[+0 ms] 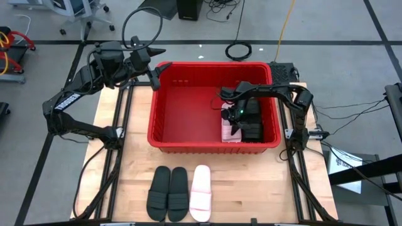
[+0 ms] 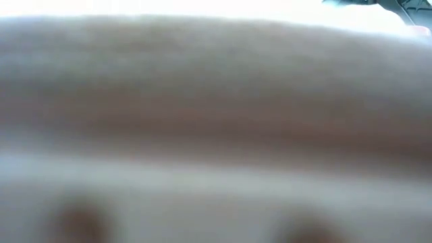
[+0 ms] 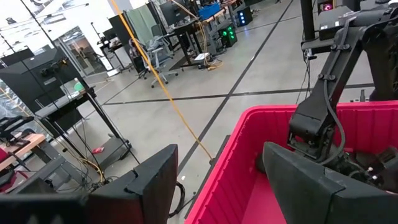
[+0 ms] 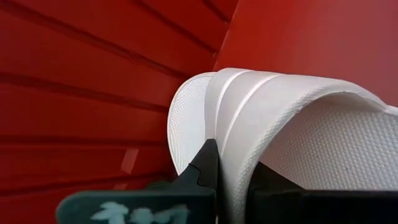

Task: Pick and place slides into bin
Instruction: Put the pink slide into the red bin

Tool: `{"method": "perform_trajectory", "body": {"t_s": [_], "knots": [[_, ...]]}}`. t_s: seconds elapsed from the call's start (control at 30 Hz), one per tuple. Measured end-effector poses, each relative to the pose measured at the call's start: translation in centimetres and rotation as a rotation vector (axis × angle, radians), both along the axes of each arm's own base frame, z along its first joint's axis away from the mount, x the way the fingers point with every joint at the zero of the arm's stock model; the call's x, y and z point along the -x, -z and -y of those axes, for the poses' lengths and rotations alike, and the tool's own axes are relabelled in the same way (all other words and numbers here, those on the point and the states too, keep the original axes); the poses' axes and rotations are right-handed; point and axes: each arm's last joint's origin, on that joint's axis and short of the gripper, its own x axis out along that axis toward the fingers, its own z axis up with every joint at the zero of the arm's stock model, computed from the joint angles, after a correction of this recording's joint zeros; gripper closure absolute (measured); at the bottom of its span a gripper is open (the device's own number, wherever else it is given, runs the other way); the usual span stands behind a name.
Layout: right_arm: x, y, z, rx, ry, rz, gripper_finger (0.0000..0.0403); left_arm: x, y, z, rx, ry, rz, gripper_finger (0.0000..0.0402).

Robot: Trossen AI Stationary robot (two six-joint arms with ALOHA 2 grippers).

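My right claw [image 1: 233,120] is down inside the bin [image 1: 164,113], at the corner nearest my right arm's base, and it is pinching the pale slide [image 4: 273,137] by its ribbed strap. In my right wrist view the two dark fingers [image 4: 205,165] close on either side of the white strap edge, and the bin's red ribbed wall stands directly ahead of the claw, very close. The pale slide's sole shows below the claw in the high view [image 1: 227,130], lying on the bin floor against the near wall. Just beside the claw, on the side toward my right arm's base, black slides [image 1: 252,119] rest in the same corner; I cannot tell how many.

My left claw [image 1: 154,70] is spread open and holds nothing. It hovers above the bin's far corner on my left arm's side, over the rim. In my left wrist view its fingers [image 3: 152,180] stand wide apart with the red rim between them, and my right arm reaches into the bin farther ahead.

Outside the bin, well apart from both claws, three slides lie side by side on the wooden table [image 1: 264,188] near its front edge: two black ones [image 1: 168,192] touching each other and one pale one [image 1: 201,193] just beside them.

The low view is blurred and shows nothing I can report.
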Motion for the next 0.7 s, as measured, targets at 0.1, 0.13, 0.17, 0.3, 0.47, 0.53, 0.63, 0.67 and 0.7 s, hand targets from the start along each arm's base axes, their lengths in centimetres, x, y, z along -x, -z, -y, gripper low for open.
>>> {"method": "perform_trajectory", "body": {"t_s": [0.1, 0.13, 0.17, 0.3, 0.47, 0.53, 0.63, 0.67, 0.7], "knots": [[-0.28, 0.03, -0.39, 0.007, -0.004, -0.004, 0.0402, 0.00, 0.01, 0.00, 0.001, 0.000, -0.001, 0.0160], [-0.31, 0.01, -0.47, 0.008, -0.007, -0.005, 0.0402, 0.00, 0.02, 0.00, 0.001, 0.000, -0.001, 0.0160], [-0.34, 0.03, -0.55, 0.016, -0.011, -0.010, 0.0402, 0.01, 0.04, 0.00, 0.002, 0.000, -0.004, 0.0160], [-0.60, 0.20, -0.69, 0.072, 0.012, -0.065, 0.0399, 0.04, 0.16, 0.02, 0.010, -0.001, -0.013, 0.0160], [-0.70, 0.26, -0.56, 0.096, 0.016, -0.064, 0.0375, 0.04, 0.18, 0.02, 0.013, -0.001, -0.014, 0.0160], [-0.72, 0.27, -0.55, 0.097, 0.016, -0.062, 0.0362, 0.04, 0.18, 0.02, 0.013, -0.001, -0.014, 0.0160], [-0.72, 0.27, -0.55, 0.098, 0.016, -0.062, 0.0339, 0.04, 0.18, 0.02, 0.013, -0.001, -0.014, 0.0160], [-0.72, 0.27, -0.55, 0.098, 0.016, -0.062, 0.0331, 0.04, 0.18, 0.02, 0.013, -0.002, -0.014, 0.0160], [-0.72, 0.27, -0.54, 0.098, 0.019, -0.064, 0.0323, 0.04, 0.18, 0.02, 0.013, -0.002, -0.014, 0.0160]]}}
